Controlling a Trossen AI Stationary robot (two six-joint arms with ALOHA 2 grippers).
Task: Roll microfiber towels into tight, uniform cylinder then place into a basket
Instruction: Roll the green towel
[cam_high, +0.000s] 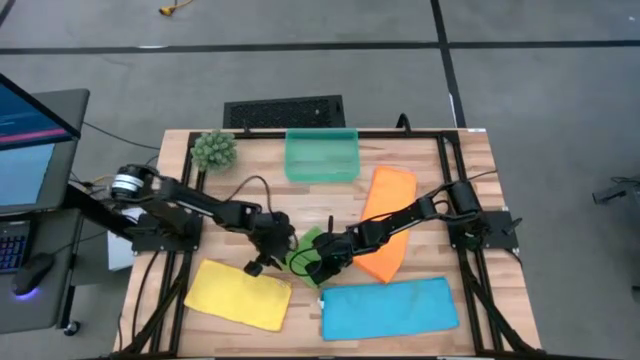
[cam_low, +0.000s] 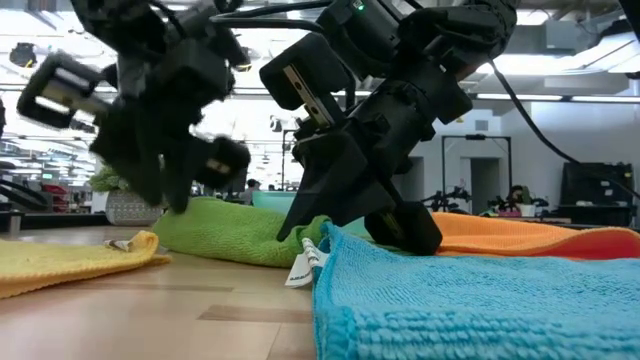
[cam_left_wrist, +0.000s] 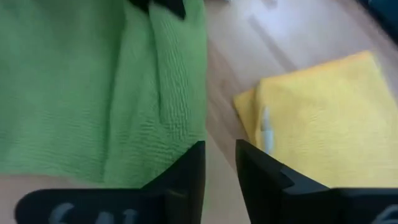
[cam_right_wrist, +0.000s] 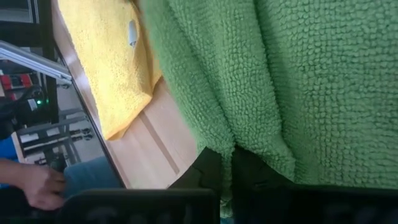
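The green towel (cam_high: 304, 243) lies bunched at the table's middle, largely hidden under both grippers. My right gripper (cam_right_wrist: 229, 163) is shut on it from the right. My left gripper (cam_left_wrist: 219, 149) hovers at the towel's left edge, over bare wood, its fingers a narrow gap apart with nothing between them. The yellow towel (cam_high: 240, 293) lies flat at the near left, the blue towel (cam_high: 388, 307) at the near right, and the orange towel (cam_high: 385, 220) under my right arm. The teal basket (cam_high: 321, 155) stands at the far edge. My left gripper has one fingertip (cam_left_wrist: 194, 155) right at the green towel's edge (cam_left_wrist: 186, 134); I cannot tell whether it touches. My right gripper pinches a raised fold of the green towel (cam_right_wrist: 231, 140) between its two fingers, which slant down from the table's right. The towel rests on the table on one side of the fold, with bare wood on the other.
A spiky green plant ball (cam_high: 213, 150) sits at the far left corner. A black frame rail (cam_high: 445, 170) runs along the table's sides. Beyond the table's edge a person's hand (cam_right_wrist: 37, 186) shows. Bare wood (cam_high: 250, 205) lies between the plant ball and the green towel.
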